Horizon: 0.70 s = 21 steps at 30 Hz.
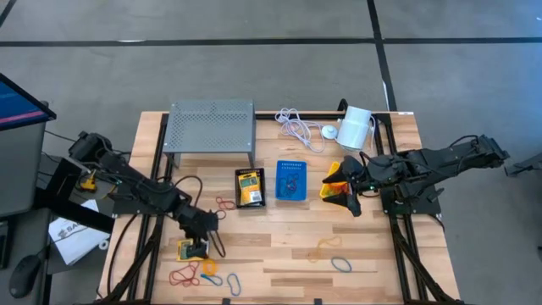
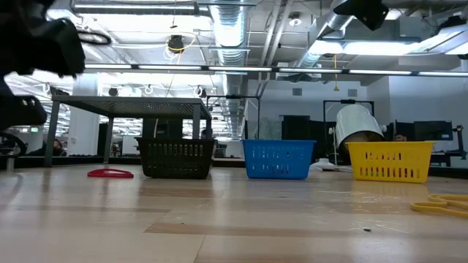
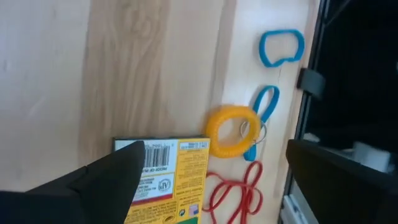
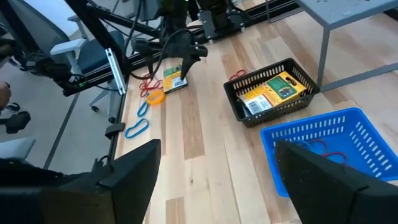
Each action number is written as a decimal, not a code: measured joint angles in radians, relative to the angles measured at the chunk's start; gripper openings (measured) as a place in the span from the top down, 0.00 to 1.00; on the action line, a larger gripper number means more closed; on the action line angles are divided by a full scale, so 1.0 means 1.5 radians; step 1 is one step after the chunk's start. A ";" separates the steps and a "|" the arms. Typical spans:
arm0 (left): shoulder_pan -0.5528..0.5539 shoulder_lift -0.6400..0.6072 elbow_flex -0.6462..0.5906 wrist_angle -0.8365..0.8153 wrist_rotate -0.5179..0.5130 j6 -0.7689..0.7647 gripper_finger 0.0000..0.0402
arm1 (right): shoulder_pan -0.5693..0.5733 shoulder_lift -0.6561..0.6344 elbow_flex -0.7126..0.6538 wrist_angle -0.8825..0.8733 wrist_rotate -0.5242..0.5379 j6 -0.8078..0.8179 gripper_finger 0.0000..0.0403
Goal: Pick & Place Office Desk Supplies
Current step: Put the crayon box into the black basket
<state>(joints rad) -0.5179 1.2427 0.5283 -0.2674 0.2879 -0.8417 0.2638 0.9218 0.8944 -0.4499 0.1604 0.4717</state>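
My left gripper (image 1: 197, 244) hangs open near the table's near-left corner, over a yellow card packet (image 3: 166, 180) that lies flat on the wood; one finger (image 3: 106, 183) overlaps the packet's corner in the left wrist view. Beside the packet lie an orange coiled loop (image 3: 231, 131), blue loops (image 3: 281, 48) and red loops (image 3: 235, 194). My right gripper (image 1: 349, 196) is open above the yellow bin (image 1: 332, 181). The black bin (image 1: 250, 187) holds a yellow packet (image 4: 272, 91). The blue bin (image 1: 291, 180) holds loops.
A grey perforated shelf (image 1: 212, 125) stands at the far side, with a coiled white cable (image 1: 296, 127) and a white cylinder (image 1: 356, 127) to its right. Red loops (image 1: 225, 204) lie by the black bin. Orange (image 1: 326, 247) and blue (image 1: 340, 263) loops lie near right.
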 joint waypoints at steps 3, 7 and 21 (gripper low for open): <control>-0.033 0.000 0.035 -0.048 -0.053 0.016 0.03 | 0.000 0.000 0.000 0.014 0.002 0.000 0.23; -0.095 0.000 0.096 -0.141 -0.165 0.034 0.04 | 0.000 0.000 0.000 0.025 0.002 0.000 0.23; -0.227 0.162 0.145 -0.239 -0.245 -0.024 0.03 | 0.008 0.000 0.000 0.062 0.002 0.035 0.23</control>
<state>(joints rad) -0.8583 1.4863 0.7454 -0.6261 -0.0794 -0.8782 0.2756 0.9218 0.8944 -0.3575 0.1627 0.5243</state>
